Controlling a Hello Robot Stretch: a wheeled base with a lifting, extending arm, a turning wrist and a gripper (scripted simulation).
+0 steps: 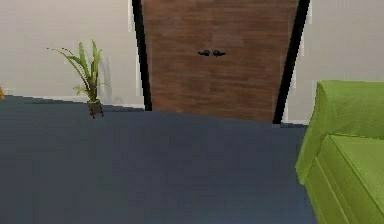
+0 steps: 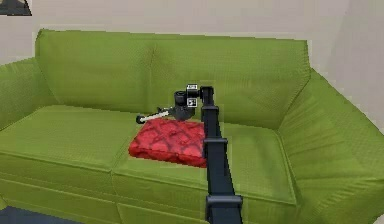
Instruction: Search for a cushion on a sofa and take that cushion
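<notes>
Cushion [image 2: 172, 143]: red, lying on green sofa [image 2: 90, 75] seat | pincer [image 2: 153, 117]: near it, hold cannot be told

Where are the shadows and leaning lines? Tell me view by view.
Forward view: the door shows leaning side edges, an effect of the picture only. Arm side view: soft even light, a thin dark shadow under the red cushion on the sofa.

Dark blue floor [image 1: 150, 170], off-white walls [image 1: 50, 40]. Brown wooden double door [image 1: 215, 85] in a black frame, two small dark handles [image 1: 211, 52] at its middle. Potted plant [image 1: 90, 75] with thin green leaves stands at the wall left of the door. Lime-green sofa [image 1: 345, 150] at the forward view's right edge, backed against a pale wall in the arm side view.
</notes>
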